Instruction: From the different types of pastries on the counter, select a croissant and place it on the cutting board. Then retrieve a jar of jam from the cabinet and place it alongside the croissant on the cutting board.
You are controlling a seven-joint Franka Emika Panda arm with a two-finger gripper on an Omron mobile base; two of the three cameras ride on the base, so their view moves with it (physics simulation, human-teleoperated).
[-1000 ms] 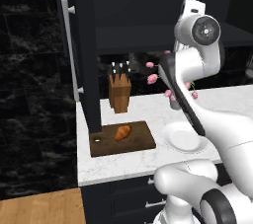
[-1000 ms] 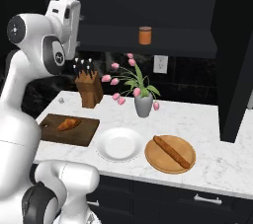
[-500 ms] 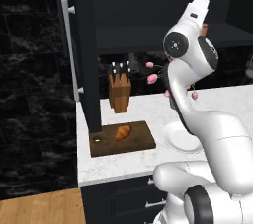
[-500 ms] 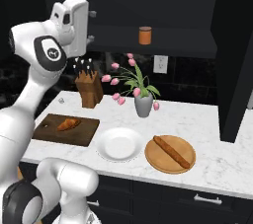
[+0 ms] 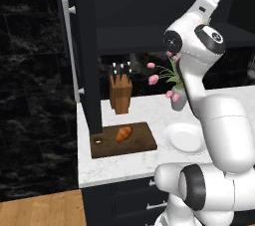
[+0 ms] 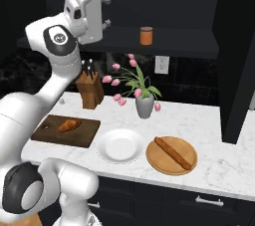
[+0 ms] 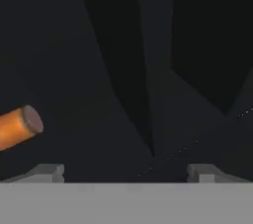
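Jam jar (image 6: 146, 36) stood on cabinet shelf (image 6: 189, 41), well apart from gripper (image 6: 105, 12); jaws wide open, empty. Croissant (image 6: 68, 125) lay on cutting board (image 6: 79, 135). Risk: jar off-centre in hand view (image 7: 20, 125), so finger could tip it. Right base view revealed jar's shelf position.

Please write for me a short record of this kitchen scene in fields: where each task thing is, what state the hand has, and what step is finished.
croissant: lies on the cutting board
cutting board: on the counter, left of the white plate
jar of jam: upright on the cabinet shelf, not held
baguette: on the round wooden board
hand: open, empty, raised near the shelf; the jar is at the left edge of its camera view
step finished: croissant placed
step not yet done: jar to the board
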